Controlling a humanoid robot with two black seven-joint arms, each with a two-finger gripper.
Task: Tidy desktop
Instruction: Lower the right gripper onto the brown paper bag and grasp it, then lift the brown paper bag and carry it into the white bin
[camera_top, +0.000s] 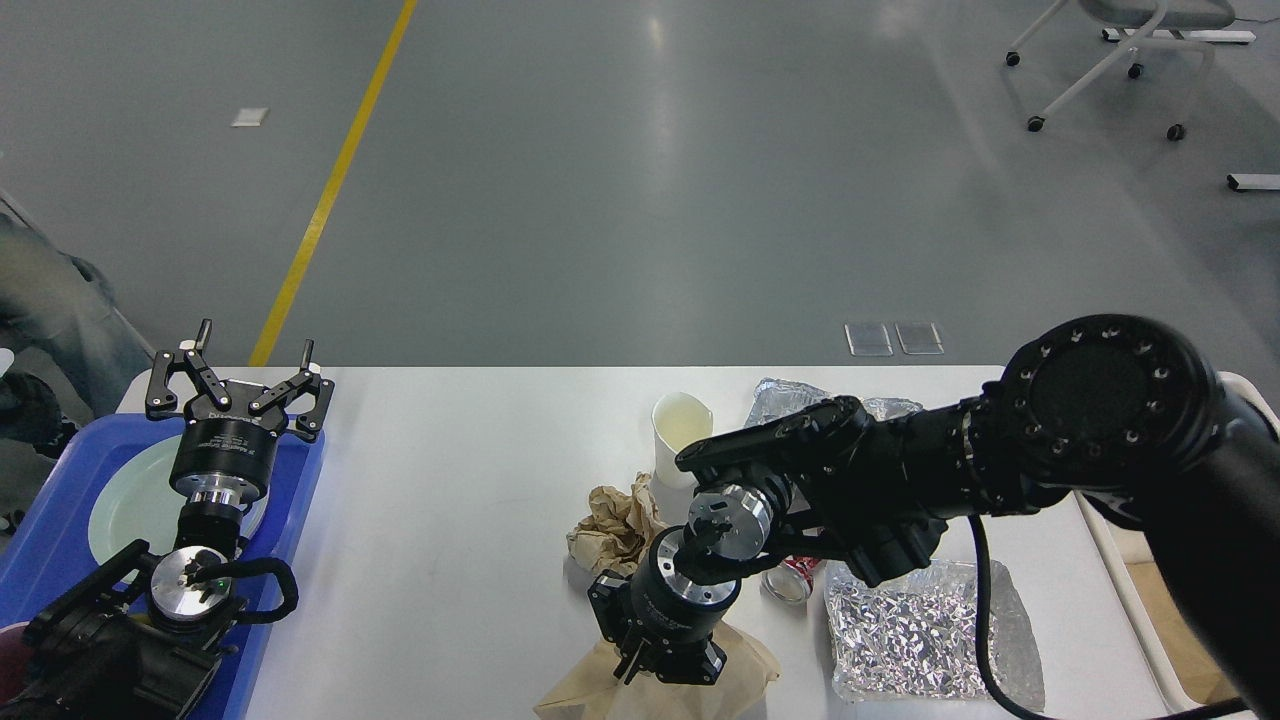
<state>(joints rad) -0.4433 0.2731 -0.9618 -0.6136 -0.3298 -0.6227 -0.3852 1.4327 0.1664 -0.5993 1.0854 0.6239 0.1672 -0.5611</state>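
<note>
The white desktop (450, 480) carries litter in its right half. My right gripper (660, 668) points down at the front edge, and its jaws appear closed on a flat brown paper bag (745, 668), with the fingers mostly hidden by the wrist. A crumpled brown paper ball (610, 520) lies just behind it, with a white paper cup (680, 430) farther back. Crinkled foil (905, 630) lies to the right. My left gripper (256, 340) is open and empty above the blue tray (50, 540).
A pale green plate (120, 500) lies in the tray. A small silver and red (790, 578) drink can lies between the bag and the foil. More foil (785, 398) sits behind my right arm. The cream bin's rim (1105, 545) is at the far right.
</note>
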